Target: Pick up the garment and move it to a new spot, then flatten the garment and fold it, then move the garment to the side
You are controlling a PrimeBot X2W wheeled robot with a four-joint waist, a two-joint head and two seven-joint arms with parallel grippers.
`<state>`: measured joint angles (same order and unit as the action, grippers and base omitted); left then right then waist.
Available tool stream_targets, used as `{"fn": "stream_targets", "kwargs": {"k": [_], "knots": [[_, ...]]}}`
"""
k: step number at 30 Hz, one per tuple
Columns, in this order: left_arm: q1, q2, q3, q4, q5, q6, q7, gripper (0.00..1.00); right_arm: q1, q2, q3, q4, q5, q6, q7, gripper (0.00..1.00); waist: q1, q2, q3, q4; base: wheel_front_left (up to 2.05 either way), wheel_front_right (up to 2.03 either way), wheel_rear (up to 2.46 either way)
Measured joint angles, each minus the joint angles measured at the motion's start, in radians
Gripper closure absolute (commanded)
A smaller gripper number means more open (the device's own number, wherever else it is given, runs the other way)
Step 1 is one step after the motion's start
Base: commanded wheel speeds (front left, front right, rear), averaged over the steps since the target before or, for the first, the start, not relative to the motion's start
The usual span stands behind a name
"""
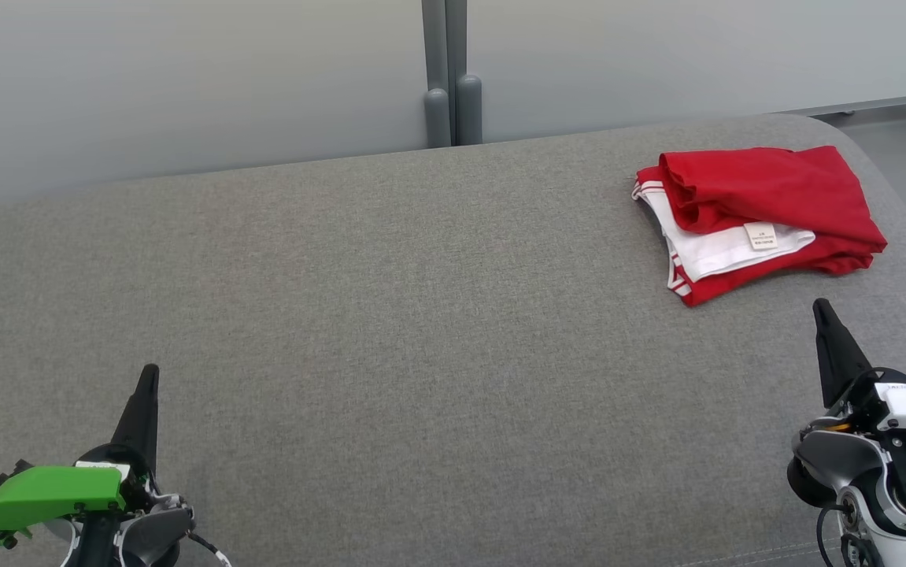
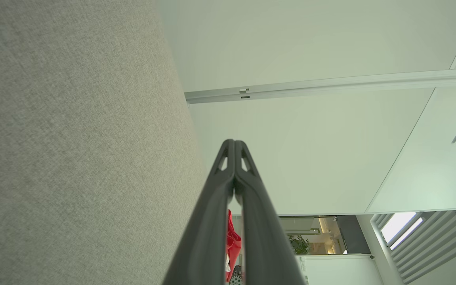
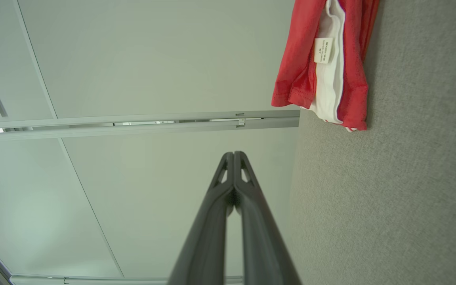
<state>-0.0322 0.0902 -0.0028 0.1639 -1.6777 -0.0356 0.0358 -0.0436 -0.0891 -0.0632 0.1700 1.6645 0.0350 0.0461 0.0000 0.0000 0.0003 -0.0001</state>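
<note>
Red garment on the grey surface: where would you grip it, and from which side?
Probably the near edge, where the stacked red and white layers lie exposed. The red garment lies folded just beyond the right claw, so come from the near side with that claw, opened first, pinching all layers together.

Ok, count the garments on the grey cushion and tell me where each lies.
1. The red-and-white garment lies folded at the far right of the cushion, just ahead of the right pincer and apart from it. Its layers could hide another piece.
</note>
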Motion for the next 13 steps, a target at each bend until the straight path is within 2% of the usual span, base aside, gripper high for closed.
{"fn": "stream_targets", "kwargs": {"k": [13], "knots": [[-0.001,0.000,0.000,0.001,0.000,-0.002,0.000,1.00,-0.001,0.000,0.000,0.001,0.000,0.000,0.000,1.00,0.0000,0.0000,0.000,0.000,0.00,0.00,0.00]]}}
